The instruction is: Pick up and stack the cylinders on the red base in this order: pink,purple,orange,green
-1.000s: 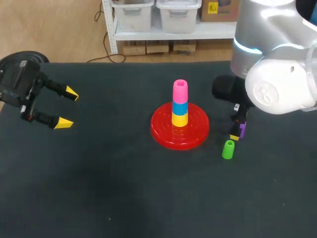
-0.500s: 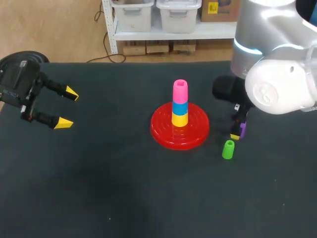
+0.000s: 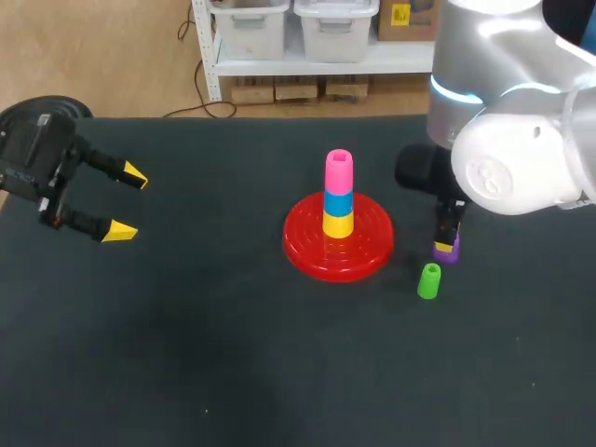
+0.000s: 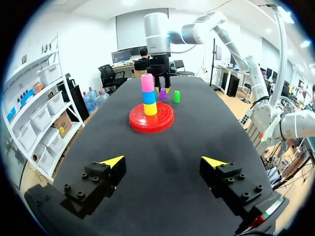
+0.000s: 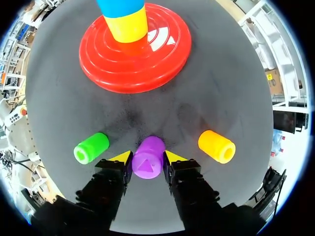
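My right gripper [image 5: 147, 157] points down, and its two fingers squeeze the purple cylinder [image 5: 148, 164] from both sides. The purple cylinder stands straight up and down near the red base [image 5: 98, 69], with its hole end facing up at my wrist. The green cylinder [image 5: 91, 147] stands on one side of it and the orange cylinder [image 5: 216, 146] is on the other side. On the base the pink cylinder [image 3: 339, 172] sits on a blue cylinder [image 3: 338, 201] and a yellow cylinder [image 3: 337, 224], all standing tall, and my left gripper [image 3: 128, 204] is far off with its fingers wide apart.
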### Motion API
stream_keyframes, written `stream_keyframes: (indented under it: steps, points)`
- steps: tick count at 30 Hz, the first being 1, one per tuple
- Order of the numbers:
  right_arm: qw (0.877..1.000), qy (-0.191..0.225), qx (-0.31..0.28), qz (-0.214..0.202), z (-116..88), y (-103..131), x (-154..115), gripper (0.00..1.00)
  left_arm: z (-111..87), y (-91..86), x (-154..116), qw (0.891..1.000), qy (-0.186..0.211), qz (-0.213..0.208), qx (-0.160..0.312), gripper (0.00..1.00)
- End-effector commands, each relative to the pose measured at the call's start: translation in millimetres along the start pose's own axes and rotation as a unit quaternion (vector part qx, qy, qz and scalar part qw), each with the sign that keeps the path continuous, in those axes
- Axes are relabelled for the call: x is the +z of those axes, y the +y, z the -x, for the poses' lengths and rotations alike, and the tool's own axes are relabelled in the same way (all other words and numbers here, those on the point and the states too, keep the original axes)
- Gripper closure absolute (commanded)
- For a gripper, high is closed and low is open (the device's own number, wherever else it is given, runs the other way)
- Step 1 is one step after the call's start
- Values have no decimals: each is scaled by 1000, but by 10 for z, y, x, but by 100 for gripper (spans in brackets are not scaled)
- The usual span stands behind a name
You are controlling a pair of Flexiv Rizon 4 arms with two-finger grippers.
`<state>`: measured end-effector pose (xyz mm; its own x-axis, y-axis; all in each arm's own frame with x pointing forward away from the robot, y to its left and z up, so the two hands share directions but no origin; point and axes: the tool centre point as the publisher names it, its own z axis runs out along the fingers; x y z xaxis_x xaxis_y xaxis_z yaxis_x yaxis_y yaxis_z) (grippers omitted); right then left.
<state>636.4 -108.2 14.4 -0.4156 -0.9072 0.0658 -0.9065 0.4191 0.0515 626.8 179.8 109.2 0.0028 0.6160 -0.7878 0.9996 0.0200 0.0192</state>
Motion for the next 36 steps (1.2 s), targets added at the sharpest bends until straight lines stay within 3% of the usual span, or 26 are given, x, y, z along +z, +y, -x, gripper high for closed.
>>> stream_keyframes:
  steps: [1,12,21,28,36]
  points:
    - [1000,0,0,2,14,5,27,100,-10,-11,1,1000,-1,2,2,0]
    - [1000,-7,8,-16,-38,-9,-182,100,-10,-11,1,1000,-1,2,2,0]
    - [998,-29,20,-54,-33,-17,-746,100,-10,-11,1,1000,-1,2,2,0]
    - [996,-52,20,-65,165,21,-1295,100,-10,-11,1,1000,-1,2,2,0]
    - [996,-79,2,-47,484,-47,-1653,100,-10,-11,1,1000,-1,2,2,0]
